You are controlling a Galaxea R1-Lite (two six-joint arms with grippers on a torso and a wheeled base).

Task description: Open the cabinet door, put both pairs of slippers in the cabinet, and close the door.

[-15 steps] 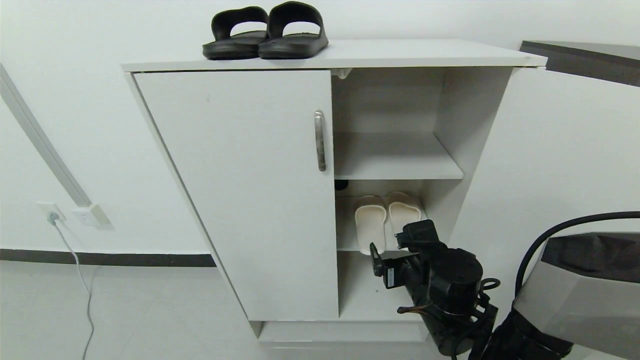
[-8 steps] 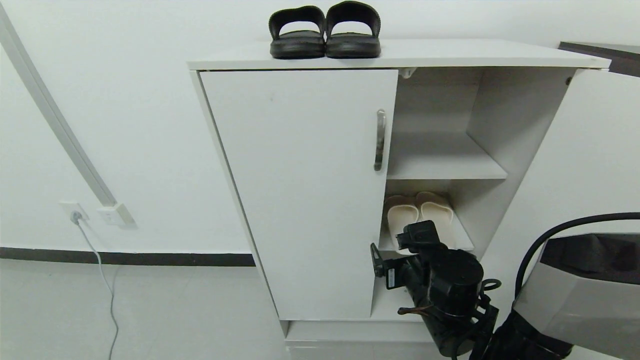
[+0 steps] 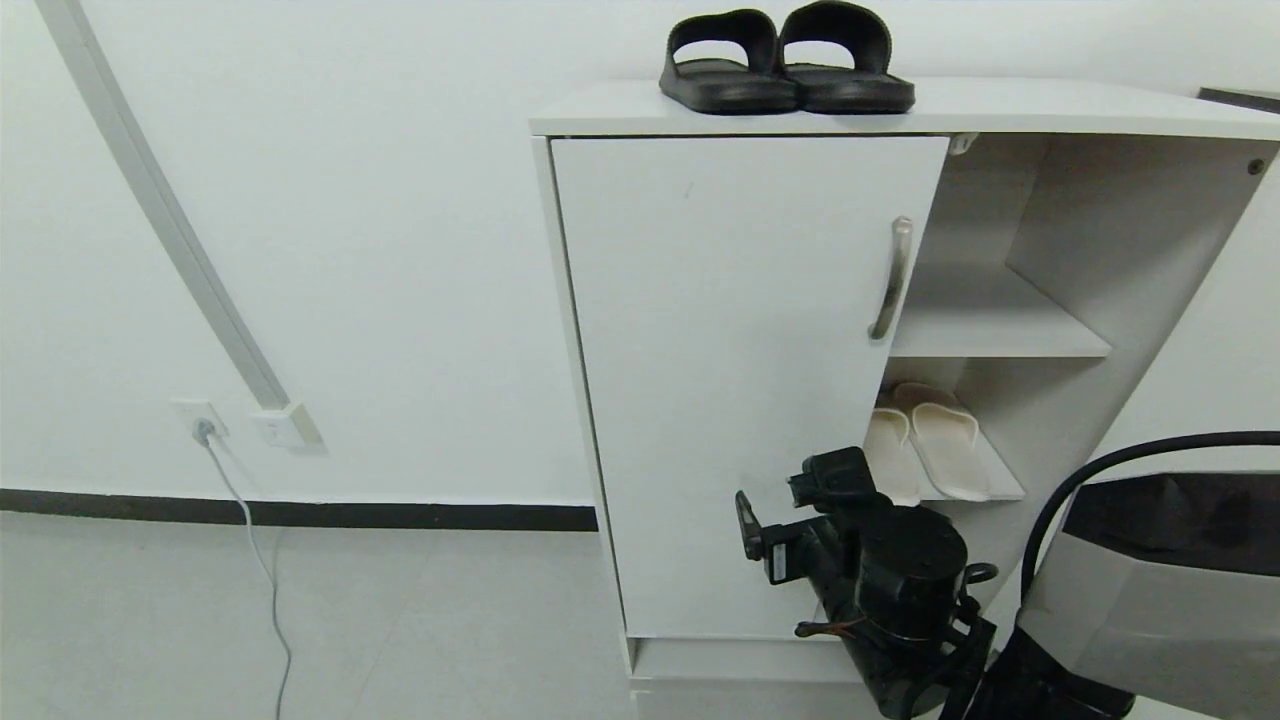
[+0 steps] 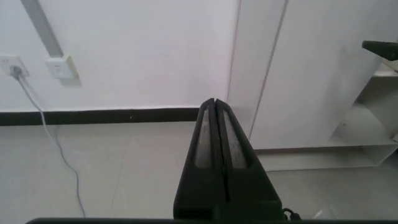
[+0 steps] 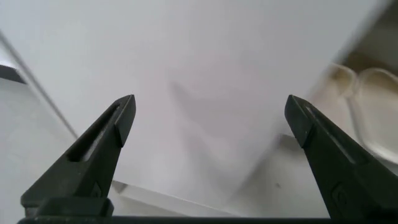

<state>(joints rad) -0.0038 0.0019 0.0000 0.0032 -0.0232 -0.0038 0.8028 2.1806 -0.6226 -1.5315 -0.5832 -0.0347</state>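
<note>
A pair of black slippers stands on top of the white cabinet. A pair of white slippers lies on the middle shelf inside; they also appear as white slippers in the right wrist view. The cabinet's left door is closed, with a metal handle. Its right door is swung open. My right gripper is open and holds nothing, low in front of the closed door. My left gripper is shut and holds nothing, pointing forward at the wall beside the cabinet.
A wall socket with a hanging cable and a slanted conduit strip are on the wall to the left. Bare floor stretches left of the cabinet. The upper shelf holds nothing.
The whole head picture has shifted: the cabinet now sits farther right, so the camera has moved left. The right arm keeps its place in the frame, now before the closed door.
</note>
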